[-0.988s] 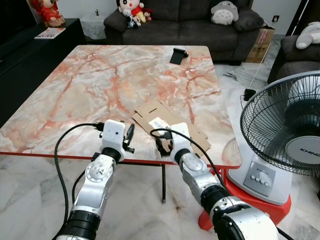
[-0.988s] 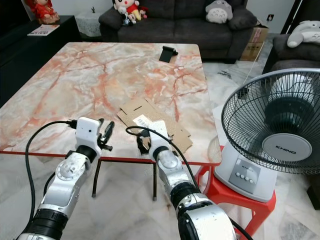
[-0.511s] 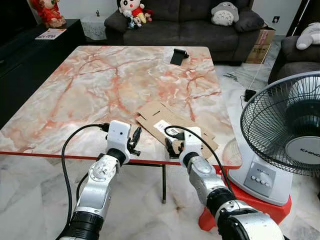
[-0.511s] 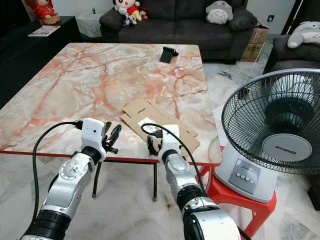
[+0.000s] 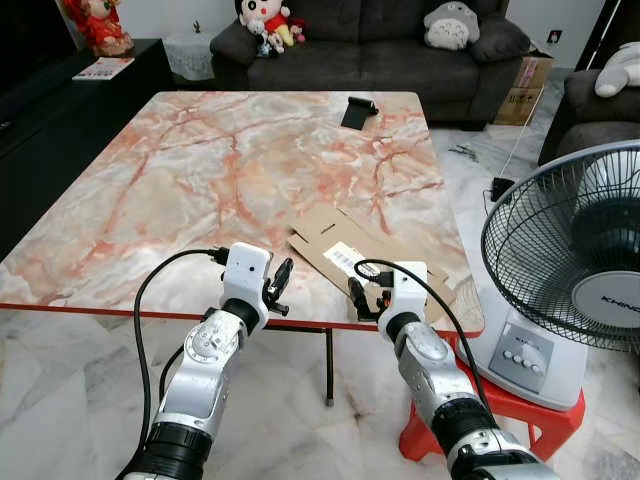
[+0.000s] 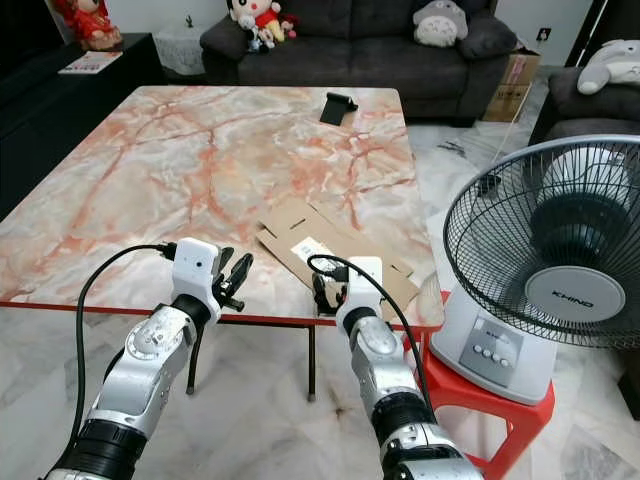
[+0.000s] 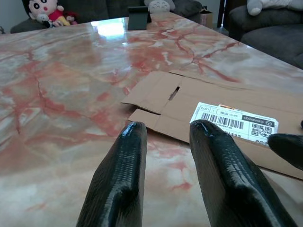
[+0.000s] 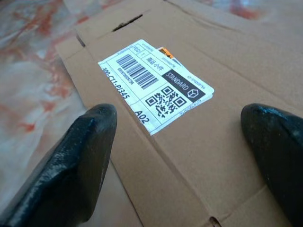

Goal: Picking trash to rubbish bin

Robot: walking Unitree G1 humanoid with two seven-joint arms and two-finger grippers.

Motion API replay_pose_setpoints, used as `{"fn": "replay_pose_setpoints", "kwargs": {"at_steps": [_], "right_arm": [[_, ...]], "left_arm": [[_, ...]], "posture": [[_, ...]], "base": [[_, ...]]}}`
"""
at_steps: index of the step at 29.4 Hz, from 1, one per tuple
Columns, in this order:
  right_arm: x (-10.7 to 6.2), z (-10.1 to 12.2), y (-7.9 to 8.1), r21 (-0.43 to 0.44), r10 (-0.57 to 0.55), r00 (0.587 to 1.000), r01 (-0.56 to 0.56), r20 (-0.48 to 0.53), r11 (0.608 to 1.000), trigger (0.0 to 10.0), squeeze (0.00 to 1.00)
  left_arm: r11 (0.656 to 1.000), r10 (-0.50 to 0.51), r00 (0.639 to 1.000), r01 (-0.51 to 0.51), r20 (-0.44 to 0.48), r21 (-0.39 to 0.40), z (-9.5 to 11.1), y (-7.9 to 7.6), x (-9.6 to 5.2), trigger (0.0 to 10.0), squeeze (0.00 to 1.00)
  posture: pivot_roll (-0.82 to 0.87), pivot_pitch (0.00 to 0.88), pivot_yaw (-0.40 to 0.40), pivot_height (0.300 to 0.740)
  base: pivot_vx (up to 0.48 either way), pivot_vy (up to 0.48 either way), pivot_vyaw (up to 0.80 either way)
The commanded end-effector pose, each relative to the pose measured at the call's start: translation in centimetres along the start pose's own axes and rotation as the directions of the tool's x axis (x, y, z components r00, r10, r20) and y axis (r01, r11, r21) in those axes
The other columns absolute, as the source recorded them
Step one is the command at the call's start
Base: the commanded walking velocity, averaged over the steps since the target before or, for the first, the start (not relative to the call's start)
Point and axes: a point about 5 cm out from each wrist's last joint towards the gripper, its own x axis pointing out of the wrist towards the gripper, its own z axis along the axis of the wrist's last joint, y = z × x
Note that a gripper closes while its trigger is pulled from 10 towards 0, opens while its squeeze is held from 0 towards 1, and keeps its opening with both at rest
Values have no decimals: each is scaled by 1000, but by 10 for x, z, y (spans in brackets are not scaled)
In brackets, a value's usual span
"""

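— Silver arms, near edge of the surface: report the state of each pincer.

— Right pincer (image 5: pixel 366 298): fingers spread wide, tips at the near end of the flattened cardboard (image 5: pixel 375 251), one finger (image 8: pixel 71 156) on each side of its white barcode label (image 8: pixel 156 85). Nothing is pinched. Whether the tips touch the cardboard cannot be told. Left pincer (image 5: pixel 279 285): just beside the right one, at the red front edge of the surface, fingers (image 7: pixel 118 179) slightly parted and holding nothing, pointing toward the cardboard.

— Location of the cardboard?

— Flat on the marble surface (image 5: pixel 190 170), at its near right corner, label facing up, well inside the edge on the left arm's side and close to the edge on the fan's side.

— Items beyond it?

— One small black stand (image 5: pixel 356 110) near the far edge of the surface. To the robot's right, a white fan (image 5: pixel 575 270) sits on a red stool (image 5: pixel 480 390) on the floor. Farther back, a dark sofa (image 5: pixel 370 40) carries plush toys (image 5: pixel 262 20), with a brown box (image 5: pixel 527 85) beside it.
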Motion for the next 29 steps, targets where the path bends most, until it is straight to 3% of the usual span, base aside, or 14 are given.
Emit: {"fn": "replay_pose_setpoints", "kwargs": {"at_steps": [1,9,12,15,16,20,29], "right_arm": [[-4,-12,2,26,11,998,-9,-63,1000,10000,0],[-11,15,28,22,118,993,-118,-1,993,10000,0],[-19,44,42,60,158,985,-162,74,985,10000,0],[-20,56,44,58,165,980,-172,115,983,10000,0],[-20,69,45,51,170,973,-180,155,982,10000,0],[-15,87,42,34,171,961,-183,219,983,10000,0],[15,75,7,-5,-16,983,17,185,1000,10000,0]], "left_arm": [[1000,-6,1000,6,7,-4,5,1,2,10000,0],[1000,-3,1000,3,2,-6,4,2,3,10000,0],[1000,0,1000,0,2,-4,4,3,3,10000,0],[1000,1,1000,-1,3,-4,5,3,4,10000,0],[1000,1,1000,-1,7,-4,6,3,5,10000,0],[1000,-1,1000,1,12,-6,7,2,7,10000,0],[1000,-3,1000,3,15,-4,7,-1,8,10000,0]], "posture": [[36,45,50,740],[38,40,47,740],[41,35,44,740],[38,34,43,740],[38,34,43,740],[34,31,41,740],[55,18,35,740]], "base": [[0,0,0],[0,0,0],[0,0,0],[0,0,0],[0,0,0],[0,0,0],[0,0,0]]}}
